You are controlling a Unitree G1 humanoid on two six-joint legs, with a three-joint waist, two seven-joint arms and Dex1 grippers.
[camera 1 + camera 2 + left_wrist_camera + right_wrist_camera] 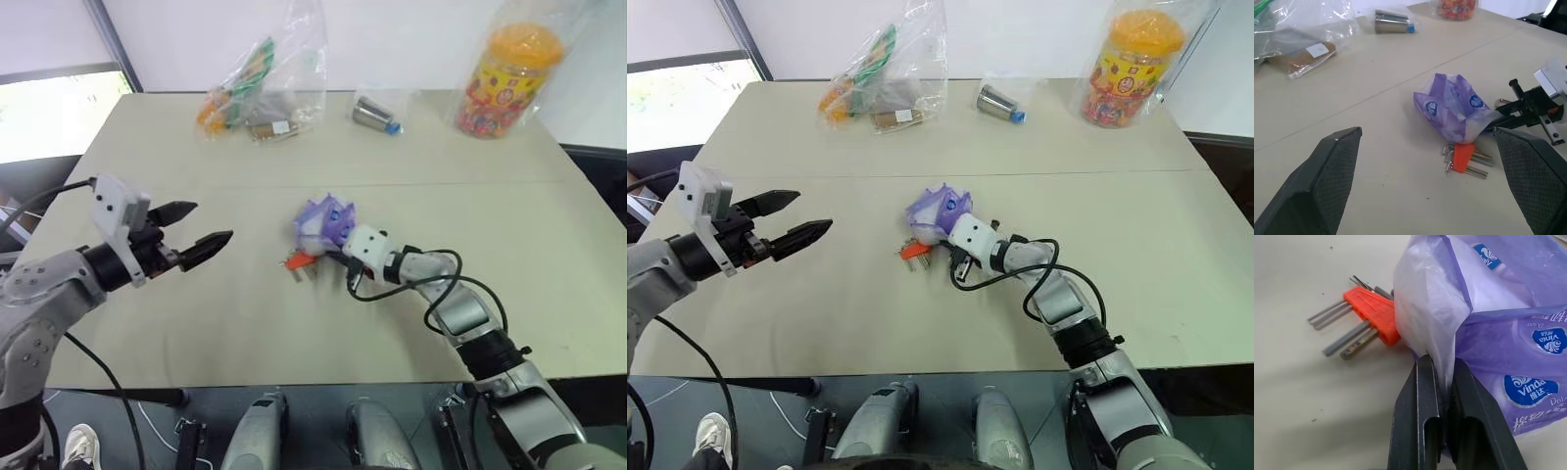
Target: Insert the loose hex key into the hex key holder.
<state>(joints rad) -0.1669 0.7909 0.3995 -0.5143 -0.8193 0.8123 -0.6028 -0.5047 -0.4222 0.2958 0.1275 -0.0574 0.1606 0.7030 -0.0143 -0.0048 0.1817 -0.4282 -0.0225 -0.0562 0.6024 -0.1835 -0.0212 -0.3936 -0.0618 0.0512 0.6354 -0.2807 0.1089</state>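
1. My right gripper (pixel 1444 382) has its fingers pinched shut on a fold of the purple tissue pack (pixel 323 220) at mid-table (pixel 196 323); nothing else is between them.
2. My left gripper (pixel 196 227) hangs above the table at nine o'clock from the pack, well apart from it, fingers spread wide and holding nothing.
3. The holder (pixel 1464 156) lies flat on the table at seven o'clock from the pack, touching or tucked just under its edge, its short keys sticking out away from the pack.
4. The loose key I cannot pick out for certain; thin dark rods (pixel 1364 283) show at the holder's far end, by the pack's edge, but I cannot tell whether one of them is loose.
5. The step in hand, as I judge it, is clearing the pack off the tools, not yet the insertion.
6. Next calls for drawing the pack aside without dragging the holder, then finding the key and pinching it by its long leg.
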